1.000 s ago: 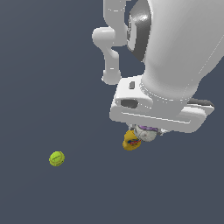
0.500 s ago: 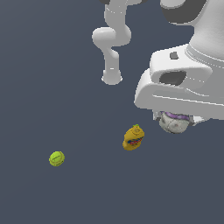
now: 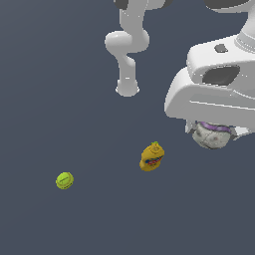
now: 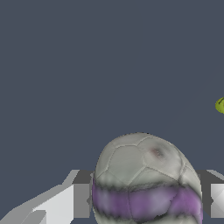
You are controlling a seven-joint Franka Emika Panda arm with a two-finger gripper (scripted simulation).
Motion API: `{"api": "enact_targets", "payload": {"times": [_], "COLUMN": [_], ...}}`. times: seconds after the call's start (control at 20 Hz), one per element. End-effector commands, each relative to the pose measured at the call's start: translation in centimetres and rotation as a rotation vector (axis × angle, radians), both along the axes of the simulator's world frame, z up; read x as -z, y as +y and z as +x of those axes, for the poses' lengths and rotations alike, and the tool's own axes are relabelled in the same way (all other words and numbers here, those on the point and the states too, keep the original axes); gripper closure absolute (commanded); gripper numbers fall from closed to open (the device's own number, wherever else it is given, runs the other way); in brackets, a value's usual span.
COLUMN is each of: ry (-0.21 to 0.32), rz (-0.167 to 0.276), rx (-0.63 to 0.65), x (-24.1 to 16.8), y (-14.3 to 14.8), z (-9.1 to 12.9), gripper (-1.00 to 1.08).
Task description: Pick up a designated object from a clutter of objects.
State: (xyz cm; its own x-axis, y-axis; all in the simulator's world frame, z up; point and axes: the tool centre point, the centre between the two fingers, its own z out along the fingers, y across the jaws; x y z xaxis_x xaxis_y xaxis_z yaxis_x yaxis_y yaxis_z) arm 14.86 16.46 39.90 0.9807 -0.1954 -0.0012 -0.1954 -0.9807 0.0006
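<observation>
The grey-white ball with purple markings hangs under my white gripper, lifted clear of the floor at the exterior view's right. In the wrist view the ball fills the space between my fingers, which are shut on it. The yellow mustard bottle lies on the floor below and toward the exterior view's left of the gripper. The yellow-green ball rests further to the exterior view's left, apart from both.
The arm's white base stands on the dark grey floor behind the bottle. A sliver of yellow-green shows at the wrist view's edge.
The gripper has risen and moved toward the exterior view's right with the grey-white ball in it. The mustard bottle, earlier partly hidden under the gripper, is now fully exposed.
</observation>
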Motion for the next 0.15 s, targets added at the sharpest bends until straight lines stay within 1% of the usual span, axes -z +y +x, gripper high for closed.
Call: {"api": "enact_targets", "payload": {"times": [0.0, 0.1], "ry": [-0.001, -0.001], "rz": [0.0, 0.0], "rx": [0.0, 0.0], "x": [-0.22, -0.22], "y": [0.12, 0.12], "z": [0.05, 0.07], "gripper": [1.08, 1.08]}}
